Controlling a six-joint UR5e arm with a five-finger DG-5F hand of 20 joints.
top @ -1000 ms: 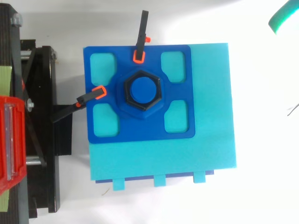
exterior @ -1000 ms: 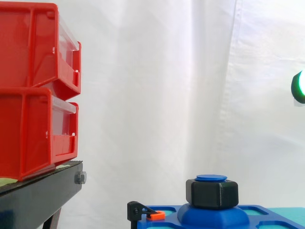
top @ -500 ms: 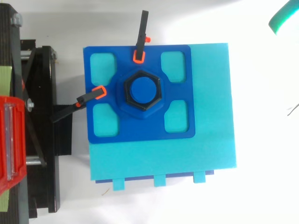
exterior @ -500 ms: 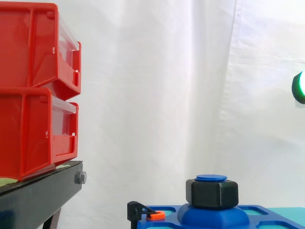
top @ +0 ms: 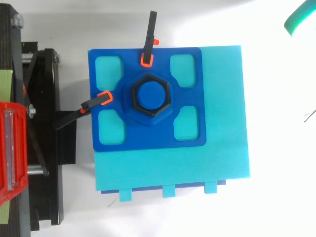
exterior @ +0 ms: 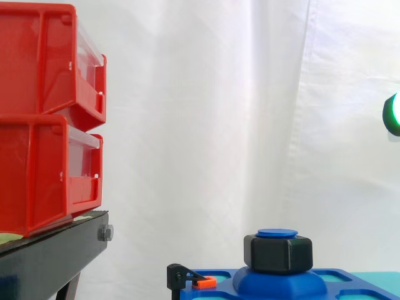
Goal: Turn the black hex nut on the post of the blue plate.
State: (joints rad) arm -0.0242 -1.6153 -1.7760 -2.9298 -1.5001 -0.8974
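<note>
The black hex nut (top: 150,99) sits on the round blue post (top: 150,95) in the middle of the blue plate (top: 113,140). In the side view the nut (exterior: 278,253) stands low, with the post's cap just above it. A green-glowing part of my hand (exterior: 392,114) shows at the right edge, well above and to the right of the nut. From above, the hand (top: 297,20) is at the top right corner, away from the plate. Nothing touches the nut.
Two red bins (exterior: 44,119) are stacked on the black stand (exterior: 56,256) at the left. Two black clamps with orange tips (top: 146,47) (top: 84,106) grip the plate's back and left edges. The plate lies on a cyan base (top: 222,123).
</note>
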